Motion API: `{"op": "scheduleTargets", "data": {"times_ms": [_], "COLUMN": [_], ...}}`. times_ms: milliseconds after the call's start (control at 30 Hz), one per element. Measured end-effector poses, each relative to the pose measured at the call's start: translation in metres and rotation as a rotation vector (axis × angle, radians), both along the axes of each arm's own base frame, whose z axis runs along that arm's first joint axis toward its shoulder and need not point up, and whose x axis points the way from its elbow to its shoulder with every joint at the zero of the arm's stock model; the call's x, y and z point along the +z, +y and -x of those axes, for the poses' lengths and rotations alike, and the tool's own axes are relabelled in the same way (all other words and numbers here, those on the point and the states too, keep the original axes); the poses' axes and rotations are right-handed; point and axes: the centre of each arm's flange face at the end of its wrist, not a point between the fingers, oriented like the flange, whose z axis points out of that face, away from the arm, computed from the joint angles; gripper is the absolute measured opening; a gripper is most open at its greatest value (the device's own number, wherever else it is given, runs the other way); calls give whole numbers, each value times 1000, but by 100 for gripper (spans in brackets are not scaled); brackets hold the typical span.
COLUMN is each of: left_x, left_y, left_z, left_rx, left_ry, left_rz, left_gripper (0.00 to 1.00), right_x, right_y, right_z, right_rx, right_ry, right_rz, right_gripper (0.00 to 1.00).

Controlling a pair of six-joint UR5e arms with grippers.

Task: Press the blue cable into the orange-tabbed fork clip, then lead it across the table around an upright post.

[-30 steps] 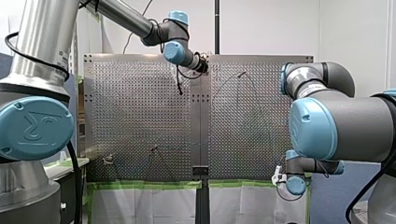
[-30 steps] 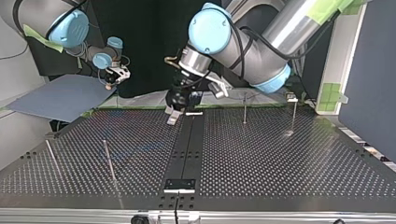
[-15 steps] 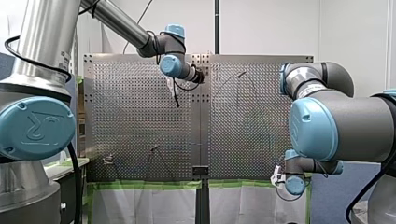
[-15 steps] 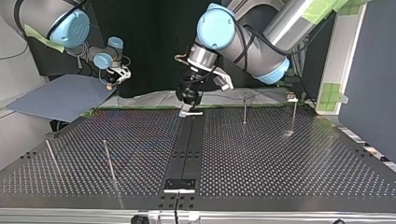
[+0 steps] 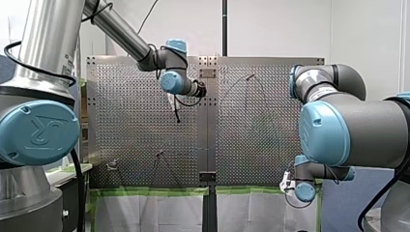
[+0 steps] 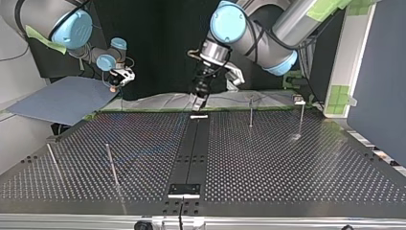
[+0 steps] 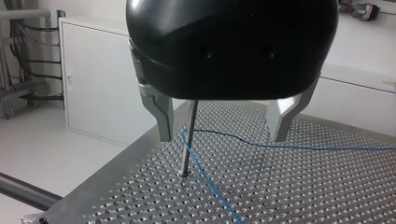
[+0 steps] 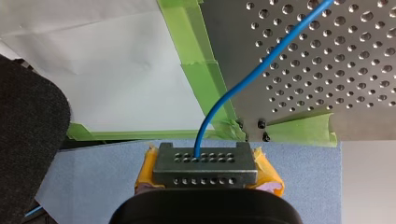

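Note:
The blue cable (image 8: 224,100) comes out between the yellow pads (image 8: 266,170) of my right gripper (image 8: 205,165), which is shut on it off the table's corner (image 6: 119,79). From there the cable runs onto the perforated table (image 8: 327,70). In the left wrist view the cable (image 7: 210,184) bends around an upright post (image 7: 188,140) that stands just inside one metal finger (image 7: 164,126). My left gripper (image 7: 222,137) is open and empty. It hangs high above the table. I cannot make out the orange-tabbed clip.
In the top view, two thin posts (image 6: 250,111) (image 6: 301,117) stand at the right and two (image 6: 111,165) (image 6: 52,160) at the left. A blue-grey board (image 6: 62,98) lies under my right gripper. Green tape (image 8: 196,60) edges the table.
My left arm has drawn its gripper back toward the arms, moving right and up in the top view and left and down in the front view. My right arm has not moved.

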Motion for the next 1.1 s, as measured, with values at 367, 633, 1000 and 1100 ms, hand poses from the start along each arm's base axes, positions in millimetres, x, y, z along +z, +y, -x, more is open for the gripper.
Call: {"op": "scheduleTargets", "data": {"times_ms": [367,633,1000,1100], "left_x": [-33,-56,-86,-93], "left_y": [12,21,35,39], "left_z": [12,25,43,47], "left_rx": [4,2,-4,-4], "left_ry": [-1,-2,-2,-2], "left_rz": [-3,-5,-6,-5], "left_gripper": [100,100,100,100], "right_x": [0,0,0,0], "right_y": [0,0,0,-1], "right_z": [-1,-1,-1,-1], "right_rx": [2,3,7,8], "right_ry": [0,-1,-2,-3], "right_rz": [0,1,3,4], "right_gripper": [2,2,2,2]}}
